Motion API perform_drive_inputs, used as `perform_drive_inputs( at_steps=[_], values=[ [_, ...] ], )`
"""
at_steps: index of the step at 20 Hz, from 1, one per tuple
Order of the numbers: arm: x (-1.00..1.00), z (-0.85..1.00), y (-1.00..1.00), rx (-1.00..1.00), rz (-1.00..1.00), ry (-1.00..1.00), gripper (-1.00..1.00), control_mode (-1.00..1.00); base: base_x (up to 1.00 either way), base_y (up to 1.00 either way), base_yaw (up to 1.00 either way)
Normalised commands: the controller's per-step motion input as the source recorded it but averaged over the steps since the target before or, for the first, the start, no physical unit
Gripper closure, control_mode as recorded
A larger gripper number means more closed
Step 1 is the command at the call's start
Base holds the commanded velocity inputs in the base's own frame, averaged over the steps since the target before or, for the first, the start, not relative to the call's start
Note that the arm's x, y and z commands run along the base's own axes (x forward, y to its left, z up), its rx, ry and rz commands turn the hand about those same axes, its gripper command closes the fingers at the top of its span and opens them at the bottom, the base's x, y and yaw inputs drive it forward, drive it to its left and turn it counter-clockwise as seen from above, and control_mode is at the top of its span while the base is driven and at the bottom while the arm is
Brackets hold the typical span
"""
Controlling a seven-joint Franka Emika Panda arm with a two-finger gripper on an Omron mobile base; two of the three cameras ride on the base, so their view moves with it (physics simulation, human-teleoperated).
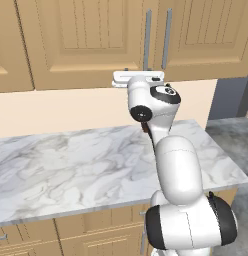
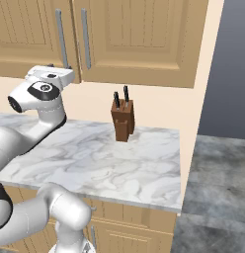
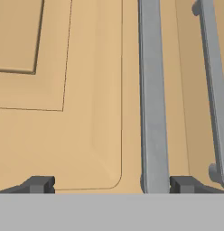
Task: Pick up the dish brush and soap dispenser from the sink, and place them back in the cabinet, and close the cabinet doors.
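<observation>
We see the gripper (image 3: pixel 111 184) raised against the cabinet doors (image 1: pixel 96 35), its jaws spread wide with nothing between them. In the hand view the 2 fingertips (image 3: pixel 39 184) stand well apart at the bottom. Between them lies the lower corner of the left door's panel. The left bar handle (image 3: pixel 152 94) runs up just inside the right fingertip, and the right bar handle (image 3: pixel 213 90) lies just beyond that fingertip. We cannot tell whether either fingertip touches the wood or the handle. Both doors are shut, the 2 handles side by side at the seam. Below the jaws stretches the marble counter (image 2: pixel 119 163). A brown knife block (image 2: pixel 122 123) with 2 black handles stands on it, a little to the right of the jaws, near the wall.
</observation>
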Motion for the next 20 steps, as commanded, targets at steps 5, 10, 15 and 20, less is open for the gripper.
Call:
perform_drive_inputs(
  at_steps=[5,10,15,20],
  values=[
    [0.31,-0.04,0.0,0.0,0.03,0.0,-1.0,-1.0,0.0,0.0,0.0],
    [0.28,-0.02,0.0,0.0,0.01,0.0,-1.0,-1.0,0.0,0.0,0.0],
    [0.24,0.0,0.0,0.0,0.01,0.02,-1.0,-1.0,0.0,0.0,0.0],
    [0.15,0.0,0.0,0.01,0.01,0.06,-1.0,-1.0,0.0,0.0,0.0]
  ],
)
